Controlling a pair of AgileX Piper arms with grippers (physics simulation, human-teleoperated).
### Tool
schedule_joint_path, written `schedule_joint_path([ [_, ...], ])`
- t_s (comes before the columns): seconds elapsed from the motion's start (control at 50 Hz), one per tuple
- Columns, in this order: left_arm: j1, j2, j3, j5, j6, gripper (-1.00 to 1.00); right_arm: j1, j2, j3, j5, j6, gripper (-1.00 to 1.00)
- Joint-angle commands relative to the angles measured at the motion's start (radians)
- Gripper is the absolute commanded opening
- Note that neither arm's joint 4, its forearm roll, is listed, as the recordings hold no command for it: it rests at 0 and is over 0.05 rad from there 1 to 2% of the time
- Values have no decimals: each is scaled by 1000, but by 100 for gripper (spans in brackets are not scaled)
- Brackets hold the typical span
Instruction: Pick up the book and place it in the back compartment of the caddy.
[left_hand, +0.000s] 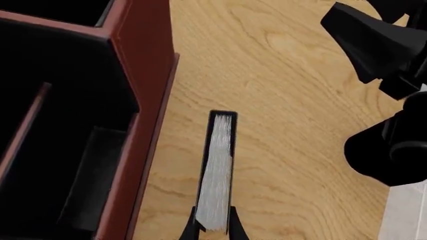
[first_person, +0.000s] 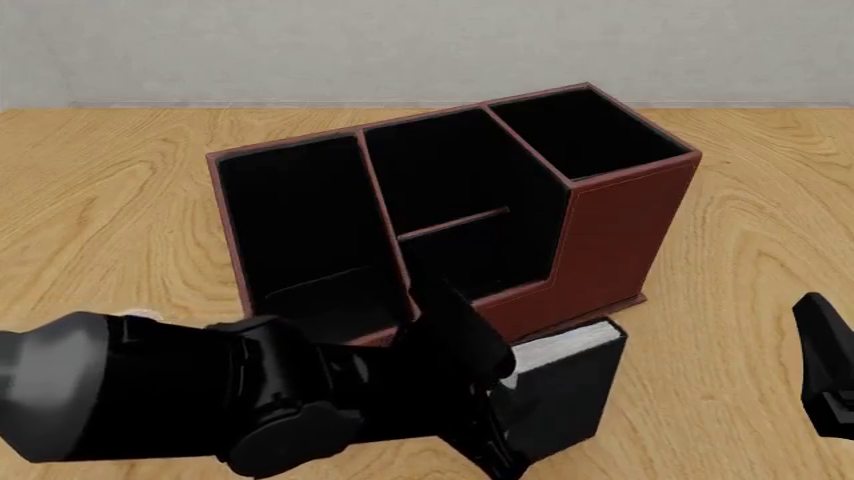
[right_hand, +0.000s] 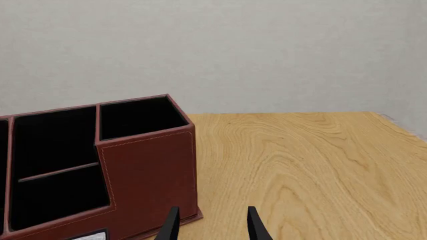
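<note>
The reddish-brown caddy (first_person: 621, 235) stands mid-table, black inside and split into several compartments. Just in front of its stepped front wall is the black book (first_person: 571, 395), upright, white page edges on top. My left gripper (first_person: 497, 385) is shut on it. In the left wrist view the book (left_hand: 217, 170) runs out from between the fingertips (left_hand: 237, 225), page edges facing the camera, with the caddy (left_hand: 143, 75) right beside it. Whether the book touches the table I cannot tell. My right gripper (right_hand: 213, 225) is open and holds nothing, right of the caddy (right_hand: 147, 175).
Bare wooden table (first_person: 747, 190) lies around the caddy, with a grey wall behind. The right gripper (first_person: 825, 370) shows at the front view's right edge. The right arm (left_hand: 387, 65) also crosses the left wrist view beyond the book.
</note>
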Motion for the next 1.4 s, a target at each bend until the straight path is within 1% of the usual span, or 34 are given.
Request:
schedule_joint_path([
  [0.02,-8,-43,5,-10,40,-100,0,0,2,-2,0,100],
  [0.04,-8,-43,5,-10,40,-100,0,0,2,-2,0,100],
  [0.12,0,-74,13,-15,79,-100,0,0,0,0,0,100],
  [0.18,30,-88,19,-16,139,-100,0,0,-1,1,0,100],
  [0.22,19,-101,22,-18,166,-100,0,0,-2,2,0,100],
  [0.4,11,-137,36,-29,214,-100,0,0,-3,3,0,100],
  [0.44,28,-159,44,-34,227,-100,0,0,-3,3,0,100],
  [0.5,21,-173,44,-29,233,-100,0,0,-3,3,0,100],
  [0.52,24,-190,48,-31,245,-100,0,0,-3,3,0,100],
  [0.6,32,-225,53,-23,249,-100,0,0,-3,3,0,100],
  [0.64,38,-266,58,-15,245,-100,0,0,-3,3,0,100],
  [0.66,36,-285,63,-17,229,-100,0,0,-3,3,0,100],
  [0.68,36,-286,63,-17,229,-100,0,0,-3,3,0,100],
  [0.7,41,-304,60,-8,209,-100,0,0,-3,3,0,100],
  [0.74,41,-317,57,3,212,-100,0,0,-3,3,0,100],
  [0.76,44,-327,58,6,202,-100,0,0,-3,3,0,100],
  [0.88,48,-363,45,39,193,-100,0,0,-3,3,0,100],
  [0.96,66,-403,25,78,197,-100,0,0,-3,3,0,100],
  [1.04,88,-439,6,112,178,-100,0,0,-3,3,0,100],
  [1.28,109,-455,-58,202,196,-100,0,0,-3,3,0,100],
  [1.4,105,-451,-71,219,188,-100,0,0,-3,3,0,100],
])
